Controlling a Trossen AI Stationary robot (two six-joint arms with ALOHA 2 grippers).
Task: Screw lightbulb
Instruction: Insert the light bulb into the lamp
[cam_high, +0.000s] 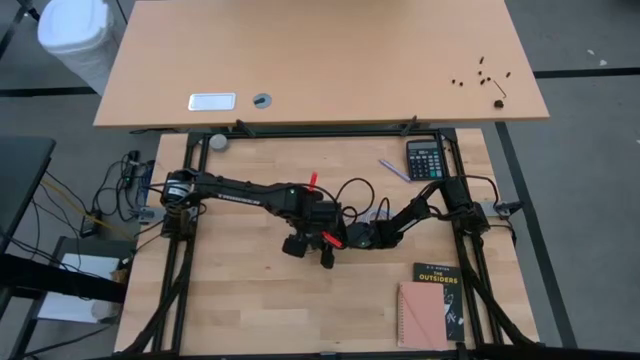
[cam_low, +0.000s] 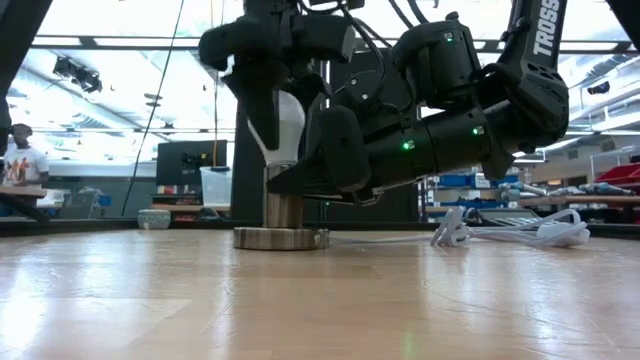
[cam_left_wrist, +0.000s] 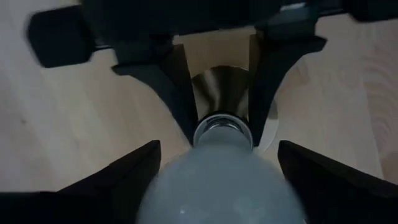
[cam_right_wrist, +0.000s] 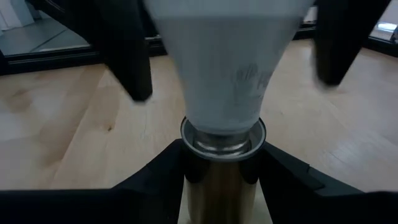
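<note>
The white lightbulb (cam_low: 292, 122) stands upright with its base in the silvery socket (cam_low: 283, 205), whose round foot (cam_low: 281, 238) rests on the wooden table. My left gripper (cam_left_wrist: 217, 155) hangs over the bulb, pointing down and open. Its fingers (cam_left_wrist: 127, 177) stand on either side of the glass without touching it. My right gripper (cam_right_wrist: 221, 180) reaches in level from the table's right and is shut on the socket. In the high view the bulb is hidden under my left gripper (cam_high: 310, 243). My right gripper pinches the socket's upright metal stem (cam_right_wrist: 219, 186) between its two fingers, just below the collar that takes the bulb. The fingers come in about level from the table's right side and lie across the stem. The socket stands upright with its round foot on the table.
The socket's white cord (cam_low: 510, 232) lies coiled on the table to the right. A calculator (cam_high: 425, 158) sits at the far right, and a book (cam_high: 438, 285) and a pink notebook (cam_high: 420, 315) at the near right. A second tabletop (cam_high: 320, 60) adjoins the far edge.
</note>
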